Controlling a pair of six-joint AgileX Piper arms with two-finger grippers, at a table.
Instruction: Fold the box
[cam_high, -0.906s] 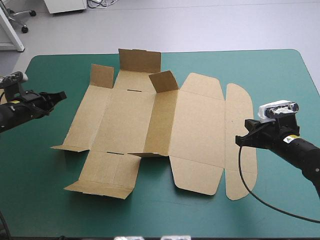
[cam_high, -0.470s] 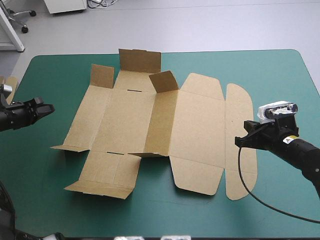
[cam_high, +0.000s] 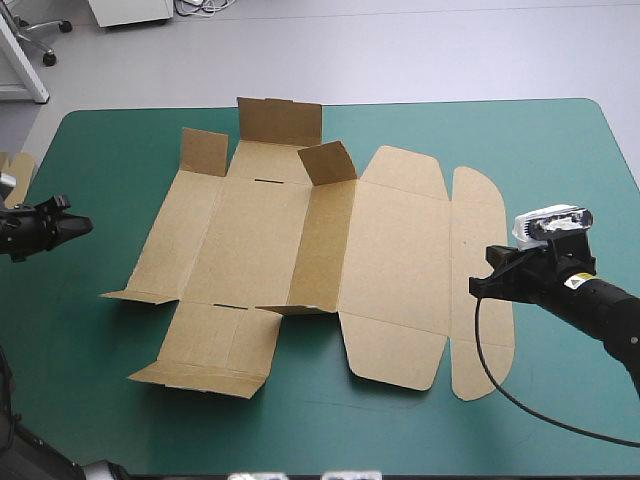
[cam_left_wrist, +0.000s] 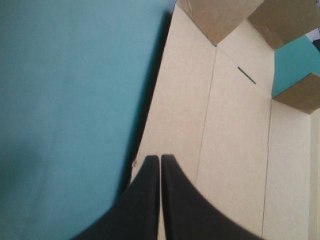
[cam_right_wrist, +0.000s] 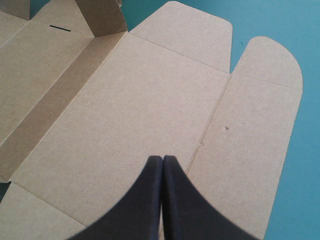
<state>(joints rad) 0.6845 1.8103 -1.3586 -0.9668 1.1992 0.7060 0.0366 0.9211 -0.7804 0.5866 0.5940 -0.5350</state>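
The left gripper (cam_high: 84, 224) has its two black fingers pressed together into one point, with nothing held between them. It is near the left edge of the surface (cam_high: 110, 400), over the bare teal-green cover. It points at the big flat brown box of cut board (cam_high: 260, 240). In the high view there is a gap of green between this gripper and the left edge of the box. In the left wrist view the box (cam_left_wrist: 235, 150) lies ahead of the joined fingers.

The right gripper (cam_high: 474, 285) is also pressed together, holding nothing. It is over the right side of the box, above the long narrow strip with round ends (cam_high: 482, 230). In the right wrist view its tip (cam_right_wrist: 163, 158) sits by the fold between that strip and the wide flat panel (cam_right_wrist: 135, 110) next to it. It does not touch the board.

The box lies open in the middle of the surface, between the two grippers. Most of it is flat. At its far side three flaps stand up: a tall wide one (cam_high: 280, 122) at the far edge, a small one (cam_high: 204, 152) to its left, and another small one (cam_high: 328, 162) nearer the middle. On the near side, the end of one flap (cam_high: 195, 380) is bent up a little.

A small bit of more brown board (cam_high: 18, 166) shows at the far left edge of the surface.
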